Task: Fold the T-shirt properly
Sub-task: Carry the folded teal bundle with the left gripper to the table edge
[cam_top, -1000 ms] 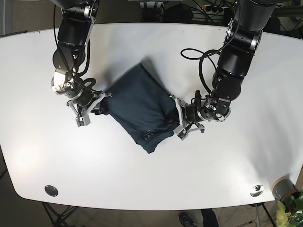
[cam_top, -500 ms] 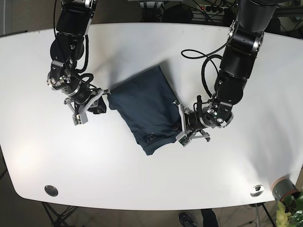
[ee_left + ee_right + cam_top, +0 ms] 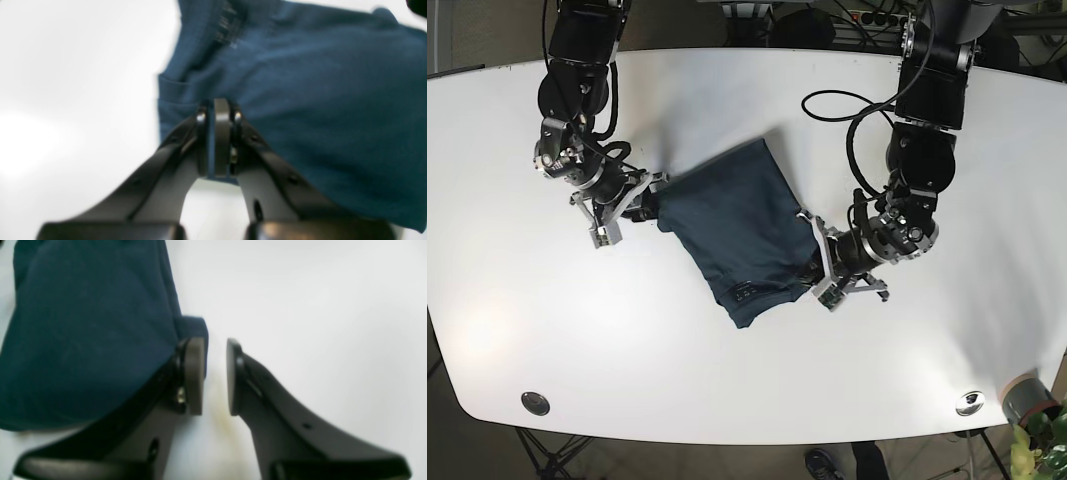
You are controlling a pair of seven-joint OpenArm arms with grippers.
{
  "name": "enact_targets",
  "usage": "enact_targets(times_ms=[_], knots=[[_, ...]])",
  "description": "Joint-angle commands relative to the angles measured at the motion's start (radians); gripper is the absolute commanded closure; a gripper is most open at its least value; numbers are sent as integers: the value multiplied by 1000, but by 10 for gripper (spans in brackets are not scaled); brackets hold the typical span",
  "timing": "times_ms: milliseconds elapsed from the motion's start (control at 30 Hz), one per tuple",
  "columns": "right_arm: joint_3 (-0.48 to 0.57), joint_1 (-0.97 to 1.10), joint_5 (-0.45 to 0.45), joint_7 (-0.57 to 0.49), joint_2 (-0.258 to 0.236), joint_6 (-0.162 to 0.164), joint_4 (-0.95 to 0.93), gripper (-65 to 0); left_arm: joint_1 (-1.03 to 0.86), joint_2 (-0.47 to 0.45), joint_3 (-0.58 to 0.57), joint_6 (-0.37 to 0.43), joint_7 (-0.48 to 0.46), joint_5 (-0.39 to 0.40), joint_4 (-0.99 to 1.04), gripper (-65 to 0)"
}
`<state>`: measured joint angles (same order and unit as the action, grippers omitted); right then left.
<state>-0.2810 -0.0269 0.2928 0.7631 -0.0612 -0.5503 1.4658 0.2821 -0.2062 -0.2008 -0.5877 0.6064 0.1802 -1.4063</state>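
Blue T-shirt (image 3: 300, 100) lying on table.

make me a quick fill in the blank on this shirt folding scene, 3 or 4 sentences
1. The folded T-shirt is dark ____ in colour.
2. The left gripper is ____ near the shirt's edge, no cloth pinched between its pads.
3. The right gripper is ____, a clear gap showing between its fingertips.
4. The shirt lies on a ____ table.

Missing words: blue; shut; open; white
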Motion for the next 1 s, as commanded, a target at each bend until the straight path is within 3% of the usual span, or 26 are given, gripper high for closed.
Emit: enact_targets(times_ms=[0, 67, 200, 333, 467, 733, 967], knots=[[85, 25, 16, -17, -7, -6, 17, -109, 6, 23, 41, 4, 14, 8, -55, -13], [118, 38, 18, -20, -6, -4, 17, -109, -7, 34, 64, 4, 30, 8, -74, -51], [180, 72, 21, -20, 28, -4, 17, -108, -33, 43, 99, 5, 53, 8, -121, -217], [250, 107, 26, -20, 51, -4, 66, -108, -53, 67, 94, 107, 53, 8, -149, -301], [329, 153, 19, -20, 71, -4, 174, -108, -67, 87, 94, 232, 45, 8, -155, -328], [305, 161, 24, -17, 59, -4, 243, -108, -68, 144, 54, 401, 40, 8, -138, -363], [236, 163, 26, -15, 60, -4, 235, -108, -65, 147, -84, 460, -79, 6, -34, -400]])
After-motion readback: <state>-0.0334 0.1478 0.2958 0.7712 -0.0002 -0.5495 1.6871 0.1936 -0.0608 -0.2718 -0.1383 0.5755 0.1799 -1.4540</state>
